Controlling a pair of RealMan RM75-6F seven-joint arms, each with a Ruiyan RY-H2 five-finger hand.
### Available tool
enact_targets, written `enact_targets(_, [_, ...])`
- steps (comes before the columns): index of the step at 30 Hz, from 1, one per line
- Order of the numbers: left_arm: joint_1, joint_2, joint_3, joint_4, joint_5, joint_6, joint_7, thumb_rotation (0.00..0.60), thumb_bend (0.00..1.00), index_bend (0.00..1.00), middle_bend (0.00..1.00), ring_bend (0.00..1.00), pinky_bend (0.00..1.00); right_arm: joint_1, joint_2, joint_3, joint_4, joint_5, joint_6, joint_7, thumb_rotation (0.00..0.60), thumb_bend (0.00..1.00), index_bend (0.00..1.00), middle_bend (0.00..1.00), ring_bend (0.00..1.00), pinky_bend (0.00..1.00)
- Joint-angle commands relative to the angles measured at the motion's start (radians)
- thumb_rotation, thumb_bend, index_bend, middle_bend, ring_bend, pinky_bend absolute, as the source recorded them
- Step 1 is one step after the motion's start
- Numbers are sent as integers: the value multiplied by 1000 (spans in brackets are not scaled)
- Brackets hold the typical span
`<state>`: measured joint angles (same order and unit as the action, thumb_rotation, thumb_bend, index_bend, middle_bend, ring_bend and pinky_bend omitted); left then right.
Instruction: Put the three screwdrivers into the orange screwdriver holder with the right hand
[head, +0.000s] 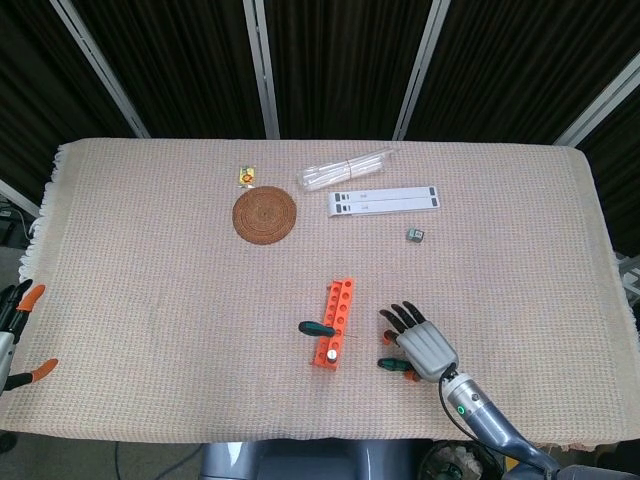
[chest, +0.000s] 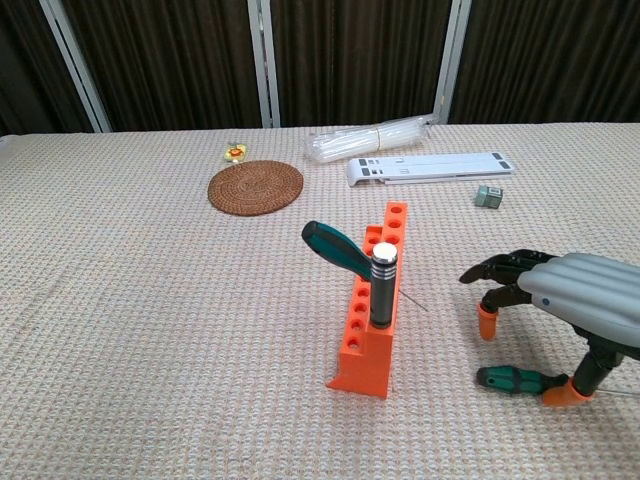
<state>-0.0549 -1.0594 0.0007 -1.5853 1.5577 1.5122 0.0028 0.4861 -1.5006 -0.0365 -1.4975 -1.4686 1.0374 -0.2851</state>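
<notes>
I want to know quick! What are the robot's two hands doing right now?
Left hand: open and idle, holding nothing.
Right hand: open, fingers spread over the green-handled screwdriver lying on the cloth, not gripping.

The holder stands on the tabletop, near the front edge. Two screwdrivers are in it: one stands up at the front, and one leans to the left just behind it. A third screwdriver lies flat on the tabletop to the right of the holder. The right robot hand is over it. Far behind are a mat, a bag, a flat bar and a small block.
</notes>
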Motion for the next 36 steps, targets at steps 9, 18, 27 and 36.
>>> enact_targets(9, [-1,-1,0,-8,1,-1,10,600,84,0,0,0,0,34,-27,35,65,-26,-5,17,600,39,397,65,0,0])
enact_targets(18, [-1,-2,1,-5,-4,-7,10,600,83,0,0,0,0,64,9,28,32,-70,-9,-157,600,72,433,65,0,0])
enact_targets(27, [-8,-5,-1,-1,-2,-13,7,600,82,0,0,0,0,61,22,27,-59,12,-52,-333,600,80,440,65,0,0])
enact_targets(36, [-7,-11,0,13,-9,-17,-5,600,84,0,0,0,0,74,10,33,-47,65,-80,-391,600,79,439,65,0,0])
